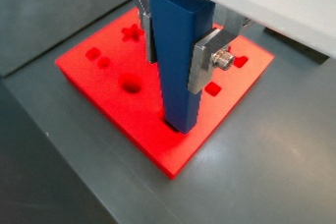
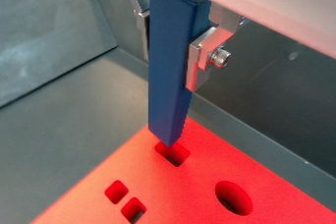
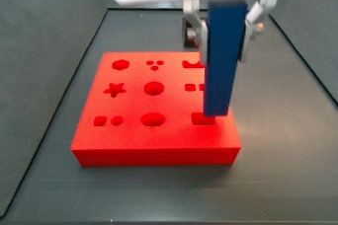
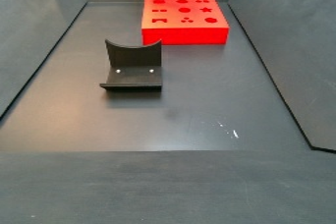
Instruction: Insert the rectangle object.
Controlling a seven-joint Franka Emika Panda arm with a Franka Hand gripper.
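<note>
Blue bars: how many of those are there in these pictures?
1. The blue bar stands upright over the red block, clamped in the gripper above the block, with its lower end at a hole near the block's corner. No other blue bar shows.

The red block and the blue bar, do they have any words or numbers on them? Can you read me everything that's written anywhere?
No words, numbers or labels can be read in any view.
The red block has only shaped holes, no writing.
The blue bar, held upright in the gripper over a hole at the block's edge, is plain.
The dark grey curved holder on the floor has no readable marking.
</note>
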